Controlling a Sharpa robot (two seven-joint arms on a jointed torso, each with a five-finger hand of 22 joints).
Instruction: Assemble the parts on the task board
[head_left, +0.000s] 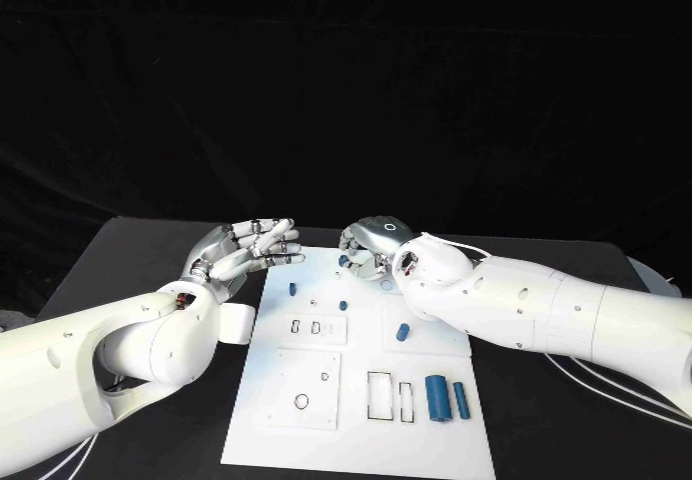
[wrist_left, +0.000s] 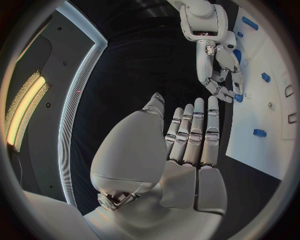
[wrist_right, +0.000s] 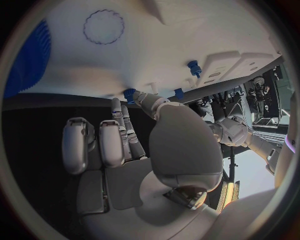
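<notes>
The white task board (head_left: 361, 440) lies in the middle of the black table. My right hand (head_left: 378, 245) hangs over the board's far edge with its fingers curled down. Thumb and a finger have let go of a small blue part (wrist_right: 129, 93), which still shows at those fingertips (wrist_left: 238, 97). My left hand (head_left: 245, 250) hovers by the board's far left corner, fingers straight and side by side, holding nothing. Small blue parts sit on the board at the far left (head_left: 291, 288), near the middle (head_left: 345, 302) and to the right (head_left: 404, 331). Two blue cylinders (head_left: 437, 400) lie side by side near the front right.
Raised white plates with cut-out slots (head_left: 307, 326) and a black-outlined rectangle (head_left: 379, 395) mark the board. Black table (head_left: 144, 250) surrounds it. My right forearm (head_left: 548, 310) crosses the board's right side. A ribbed blue piece (wrist_right: 28, 60) lies on the board.
</notes>
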